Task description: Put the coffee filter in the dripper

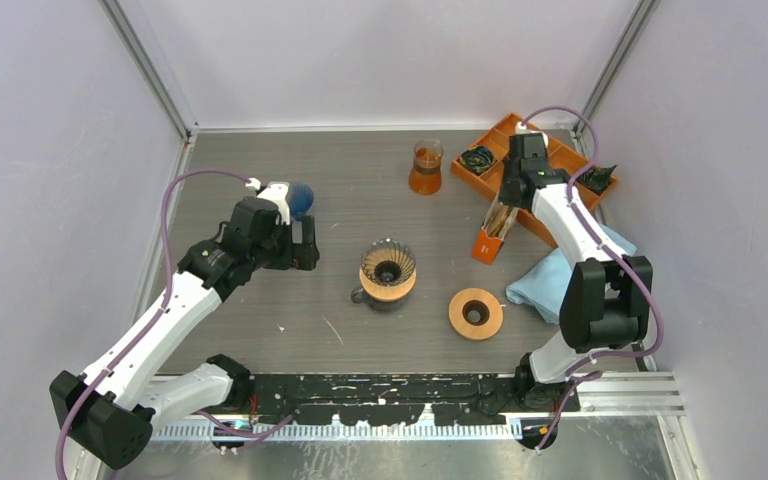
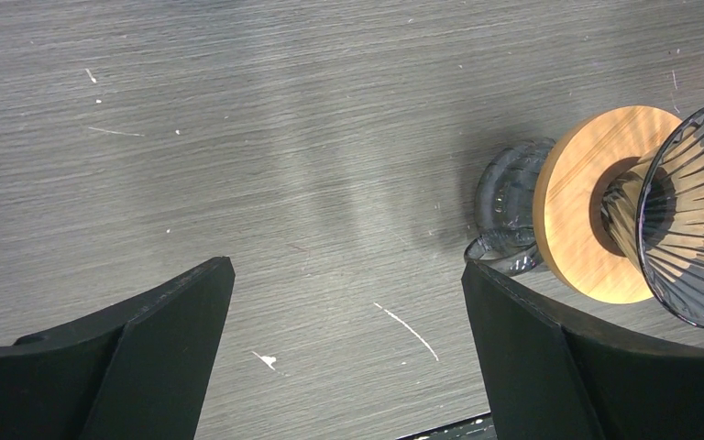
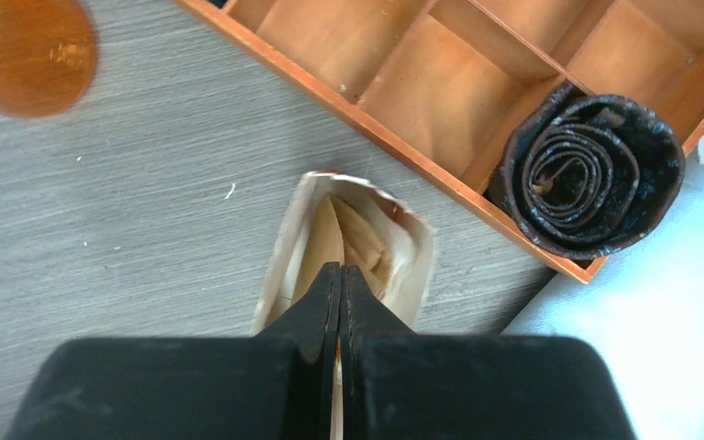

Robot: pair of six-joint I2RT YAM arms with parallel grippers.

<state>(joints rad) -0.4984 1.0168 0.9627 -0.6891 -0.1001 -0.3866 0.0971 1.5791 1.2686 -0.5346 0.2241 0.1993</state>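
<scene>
The glass ribbed dripper [image 1: 388, 265] with its wooden collar stands on a glass server mid-table; in the left wrist view the dripper [image 2: 697, 211] is at the right edge. My left gripper [image 1: 305, 245] hovers open to its left over bare table [image 2: 348, 270], holding nothing. My right gripper [image 1: 503, 208] is shut, its tips [image 3: 339, 268] inside the open orange filter box [image 1: 488, 242]. A tan coffee filter [image 3: 359, 240] stands in the box [image 3: 284, 247], and a thin pale edge of it shows pinched between the fingers.
An orange compartment tray [image 1: 555, 165] sits at the back right with a black coiled item [image 3: 591, 174] in it. A glass of amber liquid [image 1: 426, 167], a loose wooden ring [image 1: 476, 313], a light blue cloth [image 1: 550, 282] and a blue object [image 1: 302, 197] lie around.
</scene>
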